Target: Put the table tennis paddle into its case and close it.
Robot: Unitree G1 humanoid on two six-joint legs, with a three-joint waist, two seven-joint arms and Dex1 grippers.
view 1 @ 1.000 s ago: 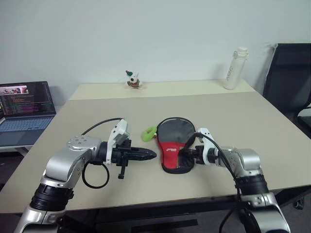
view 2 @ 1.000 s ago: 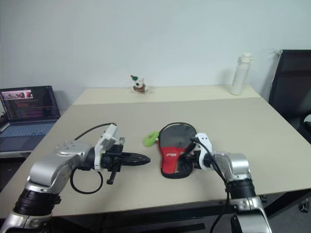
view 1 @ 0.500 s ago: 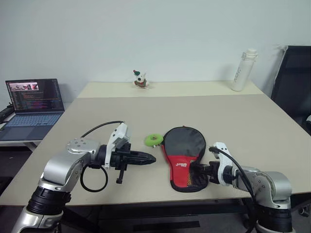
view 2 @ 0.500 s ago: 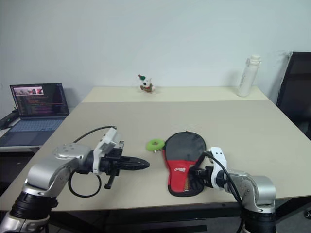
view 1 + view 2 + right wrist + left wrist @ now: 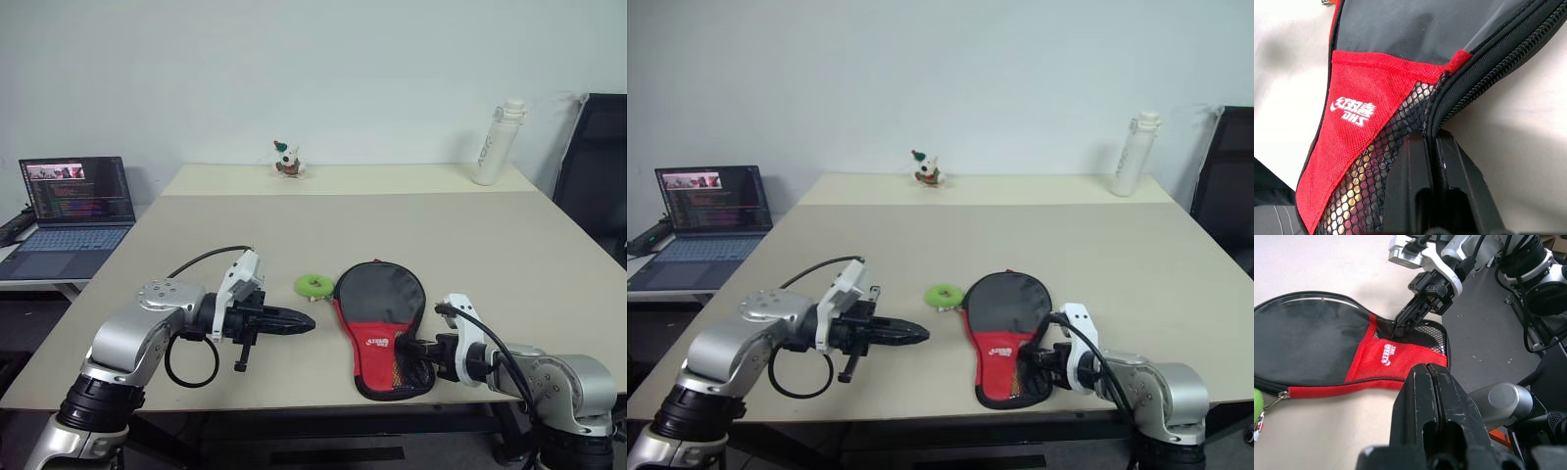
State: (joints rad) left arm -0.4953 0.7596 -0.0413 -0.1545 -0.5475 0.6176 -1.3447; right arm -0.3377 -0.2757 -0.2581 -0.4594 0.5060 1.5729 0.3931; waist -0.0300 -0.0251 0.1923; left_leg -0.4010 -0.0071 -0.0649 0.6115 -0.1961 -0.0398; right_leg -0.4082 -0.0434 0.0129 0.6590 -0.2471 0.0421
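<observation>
The paddle seems bagged, the case (image 5: 384,323) lying flat; the right gripper (image 5: 1399,326), shut at its four-o'clock mesh edge, apparently dragging it; left gripper (image 5: 302,320) shut, empty.

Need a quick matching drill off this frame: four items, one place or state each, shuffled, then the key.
Items:
1. case
2. green ring
3. white bottle
4. left end effector

Places or states:
A. far right corner of the table
B. shut, holding nothing
C. beside the case's round end
D. flat on the table, right end effector at its mesh end

Pairs: 1-D, 2-C, 3-A, 4-B
</observation>
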